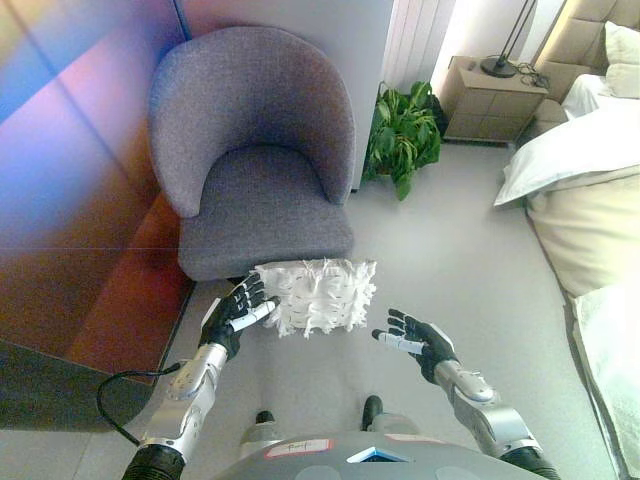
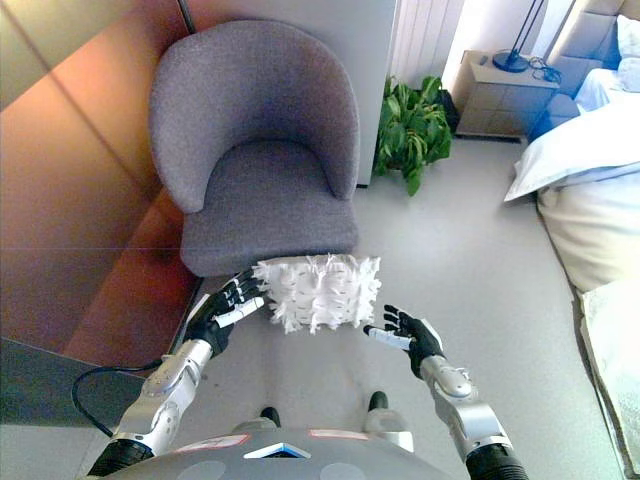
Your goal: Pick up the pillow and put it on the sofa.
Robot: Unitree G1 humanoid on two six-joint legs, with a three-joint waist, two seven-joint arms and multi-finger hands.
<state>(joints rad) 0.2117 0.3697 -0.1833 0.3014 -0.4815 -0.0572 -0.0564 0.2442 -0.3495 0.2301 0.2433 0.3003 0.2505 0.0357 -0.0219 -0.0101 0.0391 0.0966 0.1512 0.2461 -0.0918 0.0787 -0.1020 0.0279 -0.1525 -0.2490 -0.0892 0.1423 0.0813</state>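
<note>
Reaching: I have both hands low in front of the grey sofa [image 1: 255, 160], going for the pickup.
Pillow: white tufted pillow [image 1: 320, 295] on the floor, just near of the seat's front edge.
Left hand [image 1: 238, 308]: fingers straight, touching the pillow's left edge.
Right hand [image 1: 418, 340]: open, apart from the pillow on its right.
Next: I judge both hands must close in, then lift far onto the seat.
</note>
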